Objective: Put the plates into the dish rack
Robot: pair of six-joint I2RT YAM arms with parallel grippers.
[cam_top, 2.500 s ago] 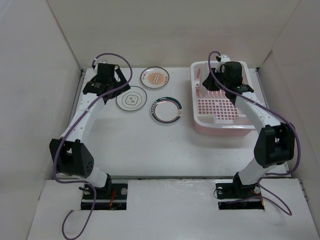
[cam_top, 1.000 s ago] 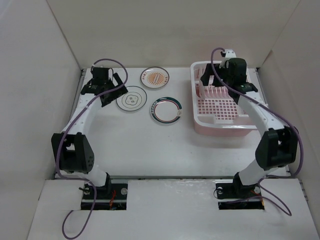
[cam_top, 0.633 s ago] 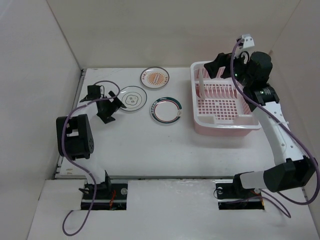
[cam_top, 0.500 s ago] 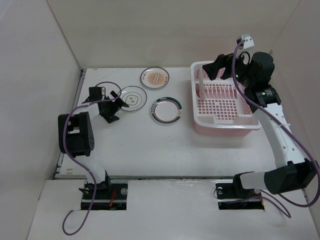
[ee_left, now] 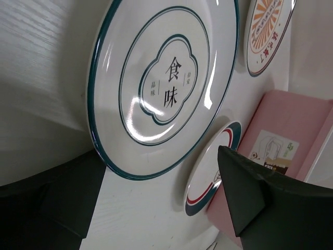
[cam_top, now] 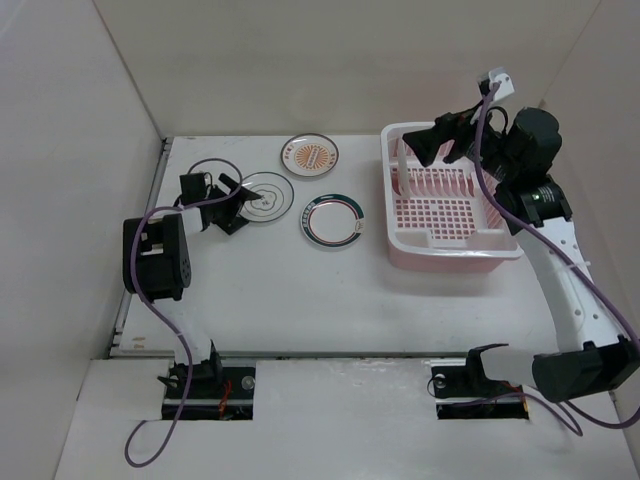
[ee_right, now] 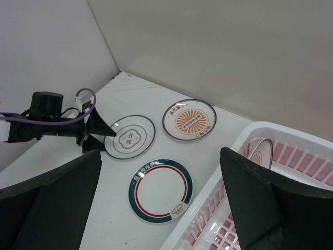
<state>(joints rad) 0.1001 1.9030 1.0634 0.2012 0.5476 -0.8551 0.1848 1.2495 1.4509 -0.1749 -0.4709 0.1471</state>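
White table [cam_top: 300, 290]: flower plate [cam_top: 266, 195], orange plate [cam_top: 309, 154], ringed plate [cam_top: 333, 220] flat left of the rack [cam_top: 450, 252], fourth plate [ee_right: 263, 152] upright inside. Left gripper [cam_top: 231, 203] gapes around the flower plate's rim, unclamped; right gripper [cam_top: 438, 140] hangs wide, empty, above the rack

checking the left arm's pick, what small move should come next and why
Probably ease the left gripper slightly forward over the rim of the flower-outline plate that faces it, then close. Its jaws stand open at that rim, and the plate lies flat on the table, ungripped.
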